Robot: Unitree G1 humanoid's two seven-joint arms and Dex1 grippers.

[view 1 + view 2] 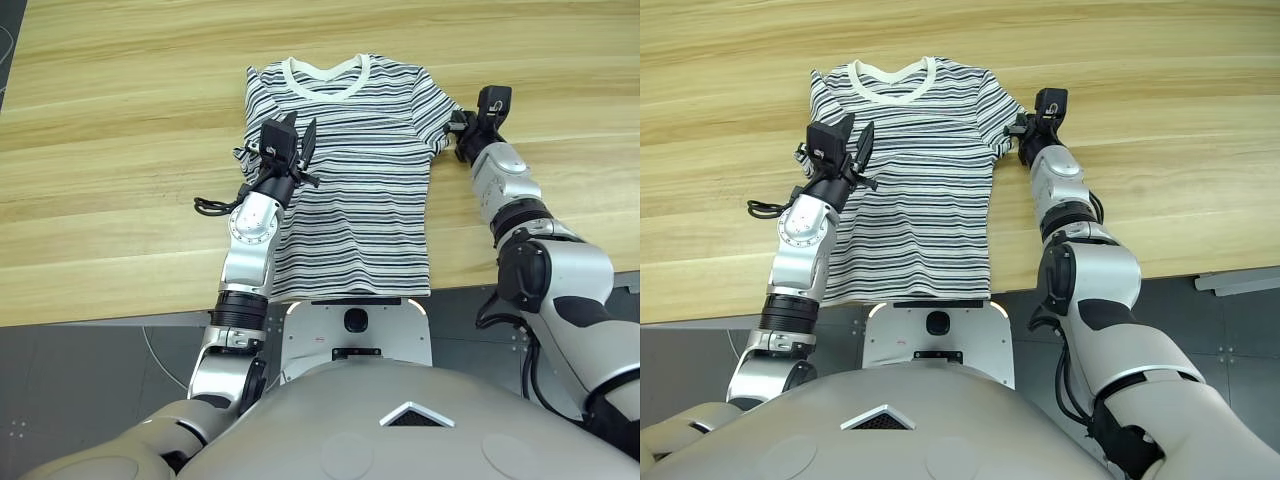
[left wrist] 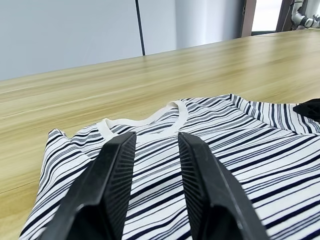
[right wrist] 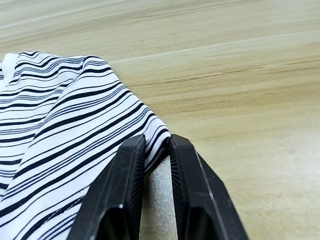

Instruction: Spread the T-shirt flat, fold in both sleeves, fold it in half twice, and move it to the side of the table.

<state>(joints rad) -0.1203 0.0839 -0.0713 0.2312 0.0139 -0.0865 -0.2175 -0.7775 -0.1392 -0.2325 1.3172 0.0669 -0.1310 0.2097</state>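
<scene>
Folding in the sleeve: right gripper fingers pinch its hem, left gripper hangs open, empty; next, it likely wants carrying across the T-shirt

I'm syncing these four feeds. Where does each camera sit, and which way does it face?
Left eye view: on the head, facing forward and down at the T-shirt on the table; both arms show.
Right eye view: beside it, same scene, both arms.
Left wrist view: on that wrist, along the open left gripper toward the collar.
Right wrist view: on that wrist, along the right gripper, shut on a sleeve.
Shared: all show the T-shirt.
</scene>
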